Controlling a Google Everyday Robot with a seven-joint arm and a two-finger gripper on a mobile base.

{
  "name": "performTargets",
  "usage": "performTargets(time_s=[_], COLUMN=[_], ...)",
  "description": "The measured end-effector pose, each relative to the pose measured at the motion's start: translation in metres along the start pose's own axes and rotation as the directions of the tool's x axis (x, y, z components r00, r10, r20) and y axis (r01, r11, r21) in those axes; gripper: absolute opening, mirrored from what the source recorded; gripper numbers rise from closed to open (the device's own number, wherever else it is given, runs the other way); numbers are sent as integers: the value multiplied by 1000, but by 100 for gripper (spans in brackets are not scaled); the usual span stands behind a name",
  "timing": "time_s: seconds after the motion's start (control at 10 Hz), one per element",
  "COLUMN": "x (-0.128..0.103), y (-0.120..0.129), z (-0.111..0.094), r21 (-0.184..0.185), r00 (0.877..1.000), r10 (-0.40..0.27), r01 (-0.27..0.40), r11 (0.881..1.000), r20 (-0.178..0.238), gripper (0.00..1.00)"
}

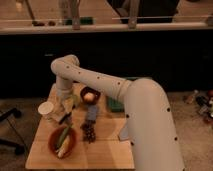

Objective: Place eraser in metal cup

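Wore rounded white shells dotted with dark holes; ended in a gripper beside the metal cup.

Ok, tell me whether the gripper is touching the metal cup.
Cannot tell. The camera view shows the gripper well above the table, close beside the metal cup, but neither a gap nor contact shows plainly.

Pale claw beside cream metal cup, red-orange bowl
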Motion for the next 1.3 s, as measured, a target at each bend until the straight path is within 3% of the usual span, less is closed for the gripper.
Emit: performTargets(time_s=[1.1,1.3], x=[19,21], y=[-13,-14], z=[22,22], r21=[-46,-46], r00=[996,995], r10=[55,65], r01=[-51,-61], r11=[998,997], r20=[74,81], gripper=[3,9])
